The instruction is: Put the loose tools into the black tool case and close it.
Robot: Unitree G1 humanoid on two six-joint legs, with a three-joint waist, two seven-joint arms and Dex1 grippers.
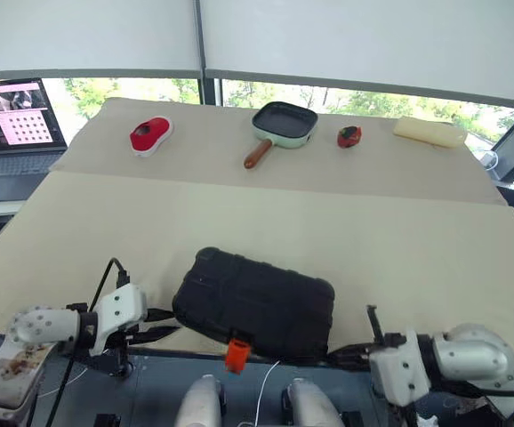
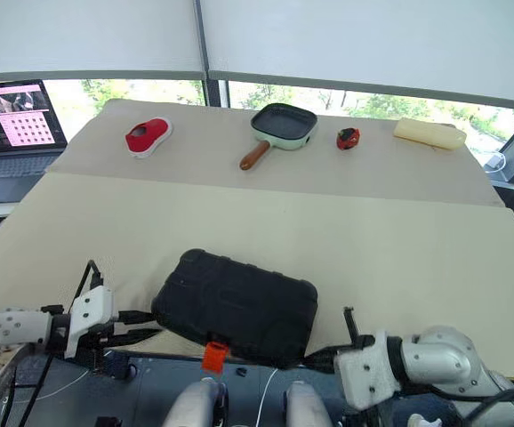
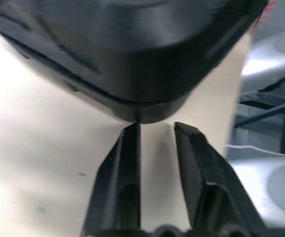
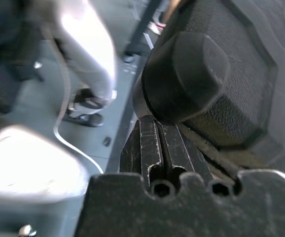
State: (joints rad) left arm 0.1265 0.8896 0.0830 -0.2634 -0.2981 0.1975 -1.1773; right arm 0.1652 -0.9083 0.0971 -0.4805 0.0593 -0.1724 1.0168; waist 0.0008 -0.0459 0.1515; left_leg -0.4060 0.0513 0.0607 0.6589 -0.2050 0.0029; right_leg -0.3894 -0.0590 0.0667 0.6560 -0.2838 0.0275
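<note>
- Black tool case (image 1: 255,305) lies closed and flat at the near edge of the cream table (image 1: 328,231), its small orange latch (image 1: 236,353) hanging off the near side over the edge.
- Left gripper (image 3: 155,129) sits at the case's left end with its two fingers (image 3: 120,173) a little apart; their tips are right at the case's rounded corner, and nothing is between them.
- Right gripper (image 4: 157,123) is at the case's right near corner, fingers pressed together and holding nothing, tips against a rounded knob on the case's shell.
- Beyond the case, well apart on the far part of the table, a green-rimmed pan (image 1: 283,125) with a brown handle stands almost straight behind it.
- Left of the pan lies a red-and-white object (image 1: 150,135); right of the pan sit a small red-and-black thing (image 1: 349,136) and then a pale yellow block (image 1: 429,132).
- Far to the left of the case, off the table, an open laptop (image 1: 14,124) shows a pink screen.
</note>
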